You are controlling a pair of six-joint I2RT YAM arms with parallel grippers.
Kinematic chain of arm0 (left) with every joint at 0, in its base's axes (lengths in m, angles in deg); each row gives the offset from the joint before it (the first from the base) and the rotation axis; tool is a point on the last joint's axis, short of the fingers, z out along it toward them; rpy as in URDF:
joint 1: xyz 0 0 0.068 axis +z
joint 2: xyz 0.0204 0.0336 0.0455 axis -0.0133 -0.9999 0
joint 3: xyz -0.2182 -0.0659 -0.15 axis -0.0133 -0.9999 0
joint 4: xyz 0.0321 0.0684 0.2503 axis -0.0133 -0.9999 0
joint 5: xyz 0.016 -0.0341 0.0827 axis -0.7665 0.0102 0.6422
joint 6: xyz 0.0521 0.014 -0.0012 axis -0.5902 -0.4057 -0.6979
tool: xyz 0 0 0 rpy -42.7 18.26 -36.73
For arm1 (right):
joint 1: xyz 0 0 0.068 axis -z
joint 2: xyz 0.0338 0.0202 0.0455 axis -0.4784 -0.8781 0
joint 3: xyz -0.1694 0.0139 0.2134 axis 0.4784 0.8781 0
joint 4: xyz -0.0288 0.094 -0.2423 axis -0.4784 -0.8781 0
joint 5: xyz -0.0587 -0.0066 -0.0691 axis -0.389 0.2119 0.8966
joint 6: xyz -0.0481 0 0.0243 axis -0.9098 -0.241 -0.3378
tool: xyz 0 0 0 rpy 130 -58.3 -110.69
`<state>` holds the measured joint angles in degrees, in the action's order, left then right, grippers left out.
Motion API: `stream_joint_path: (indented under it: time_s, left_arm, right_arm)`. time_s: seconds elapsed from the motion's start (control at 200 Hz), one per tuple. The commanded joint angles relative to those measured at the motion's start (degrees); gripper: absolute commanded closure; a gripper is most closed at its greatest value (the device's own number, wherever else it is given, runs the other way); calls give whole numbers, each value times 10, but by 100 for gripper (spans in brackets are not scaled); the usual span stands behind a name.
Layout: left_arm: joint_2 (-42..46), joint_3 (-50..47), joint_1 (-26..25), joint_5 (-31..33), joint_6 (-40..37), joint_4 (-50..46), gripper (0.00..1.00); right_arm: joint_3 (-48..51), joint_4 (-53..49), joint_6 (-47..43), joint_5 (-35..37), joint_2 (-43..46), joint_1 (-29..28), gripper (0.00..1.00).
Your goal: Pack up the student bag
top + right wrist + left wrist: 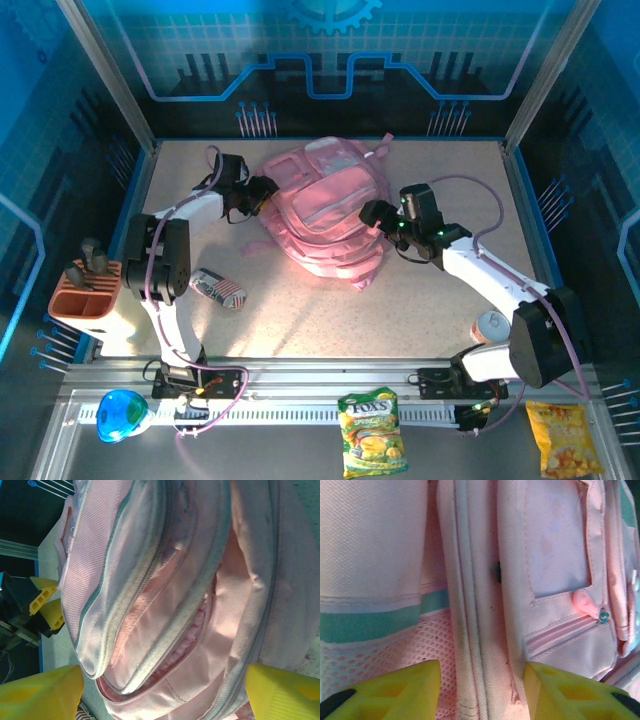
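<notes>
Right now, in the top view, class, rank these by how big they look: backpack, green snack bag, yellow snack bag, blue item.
1. backpack, clearly largest
2. green snack bag and yellow snack bag: they look about alike, so unranked
3. blue item, smallest

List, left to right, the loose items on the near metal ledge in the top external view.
blue plastic object → green Fox's candy bag → yellow snack bag
</notes>
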<state>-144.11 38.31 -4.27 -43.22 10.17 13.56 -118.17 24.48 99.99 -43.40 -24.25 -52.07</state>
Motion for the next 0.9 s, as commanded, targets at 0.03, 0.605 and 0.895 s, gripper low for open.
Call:
stream_joint_path:
  time_s: [0.03, 0.605, 0.895]
  left_arm:
    - [-22, -13, 4, -42, 30, 57, 54]
    - [-28, -37, 6, -102, 58, 132, 87]
    - [44, -105, 6, -99, 67, 139, 100]
  right_arm:
    - [-12, 17, 1, -6, -5, -17, 16]
    - [-95, 50, -20, -51, -140, -20, 27]
    - [-169, 31, -59, -79, -227, 19, 31]
